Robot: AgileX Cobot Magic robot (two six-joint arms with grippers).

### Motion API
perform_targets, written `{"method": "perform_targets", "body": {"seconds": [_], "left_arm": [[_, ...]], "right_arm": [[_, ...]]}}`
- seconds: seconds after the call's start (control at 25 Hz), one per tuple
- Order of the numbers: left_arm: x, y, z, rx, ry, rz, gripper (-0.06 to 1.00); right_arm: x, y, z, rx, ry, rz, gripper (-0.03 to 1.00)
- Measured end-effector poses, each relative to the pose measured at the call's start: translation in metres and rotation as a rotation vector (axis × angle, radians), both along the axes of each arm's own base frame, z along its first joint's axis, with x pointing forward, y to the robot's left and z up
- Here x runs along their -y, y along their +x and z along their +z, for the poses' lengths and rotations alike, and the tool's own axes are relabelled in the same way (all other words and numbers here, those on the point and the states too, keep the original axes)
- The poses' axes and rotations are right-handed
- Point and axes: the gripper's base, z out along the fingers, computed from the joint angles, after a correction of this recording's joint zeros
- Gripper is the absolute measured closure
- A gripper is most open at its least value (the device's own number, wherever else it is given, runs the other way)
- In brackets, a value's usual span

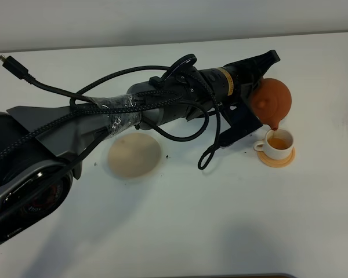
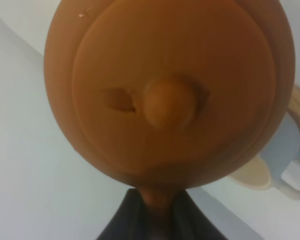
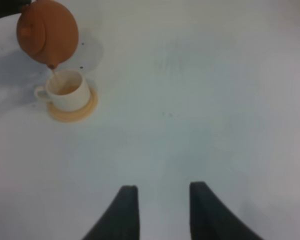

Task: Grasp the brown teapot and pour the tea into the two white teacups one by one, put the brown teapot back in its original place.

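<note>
Our left end effector [image 1: 254,97] is clamped on the brown teapot [image 1: 272,99], which is tipped spout-down directly above the white teacup [image 1: 276,145]. The teacup sits on its saucer [image 1: 276,157] at the right of the counter [image 1: 220,220], with tea [image 1: 278,141] showing in it. We see only this one cup. The beige coaster [image 1: 134,157] lies well to the left of the teapot and a little nearer, so the left arm must carry it back that way. Our right end effector [image 3: 161,210] hangs open and empty.
</note>
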Motion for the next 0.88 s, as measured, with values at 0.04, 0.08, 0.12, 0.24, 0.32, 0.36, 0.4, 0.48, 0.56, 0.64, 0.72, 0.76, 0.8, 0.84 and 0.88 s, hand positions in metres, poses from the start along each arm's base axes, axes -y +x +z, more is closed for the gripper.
{"method": "perform_targets", "body": {"seconds": [0.04, 0.08, 0.12, 0.24, 0.32, 0.36, 0.4, 0.48, 0.56, 0.64, 0.72, 0.76, 0.8, 0.84, 0.88], "left_arm": [[0.0001, 0.0001, 0.0001, 0.005, 0.003, -0.004, 0.83], [0.0001, 0.0001, 0.0003, 0.01, 0.007, -0.009, 0.83], [0.0004, 0.0002, 0.0006, 0.018, 0.009, -0.015, 0.83], [0.0011, 0.0004, 0.0014, 0.031, 0.007, -0.025, 0.83], [0.0013, 0.0004, 0.0017, 0.038, 0.01, -0.032, 0.83], [0.0016, 0.0001, 0.0017, 0.039, 0.012, -0.034, 0.83], [0.0018, 0.0, 0.0017, 0.04, 0.012, -0.035, 0.83], [0.0031, -0.0012, 0.0017, 0.041, 0.013, -0.039, 0.83], [0.0048, -0.0027, 0.0018, 0.042, 0.014, -0.044, 0.83], [0.0057, -0.0033, 0.002, 0.045, 0.013, -0.048, 0.83], [0.006, -0.0034, 0.0022, 0.048, 0.012, -0.051, 0.83], [0.0061, -0.0034, 0.0022, 0.048, 0.011, -0.051, 0.83], [0.0061, -0.0034, 0.0022, 0.049, 0.012, -0.052, 0.83], [0.0061, -0.0034, 0.0022, 0.049, 0.012, -0.052, 0.83], [0.0061, -0.0034, 0.0022, 0.049, 0.012, -0.052, 0.83]], "right_arm": [[0.0, 0.0, 0.0, 0.0, 0.0, 0.0, 0.73], [0.0, 0.0, 0.0, 0.0, 0.0, 0.0, 0.73], [0.0, 0.0, 0.0, 0.0, 0.0, 0.0, 0.73], [0.0, 0.0, 0.0, 0.0, 0.0, 0.0, 0.73], [0.0, 0.0, 0.0, 0.0, 0.0, 0.0, 0.73], [0.0, 0.0, 0.0, 0.0, 0.0, 0.0, 0.73], [0.0, 0.0, 0.0, 0.0, 0.0, 0.0, 0.73], [0.0, 0.0, 0.0, 0.0, 0.0, 0.0, 0.73], [0.0, 0.0, 0.0, 0.0, 0.0, 0.0, 0.73], [0.0, 0.0, 0.0, 0.0, 0.0, 0.0, 0.73], [0.0, 0.0, 0.0, 0.0, 0.0, 0.0, 0.73], [0.0, 0.0, 0.0, 0.0, 0.0, 0.0, 0.73], [0.0, 0.0, 0.0, 0.0, 0.0, 0.0, 0.73], [0.0, 0.0, 0.0, 0.0, 0.0, 0.0, 0.73], [0.0, 0.0, 0.0, 0.0, 0.0, 0.0, 0.73]]}}
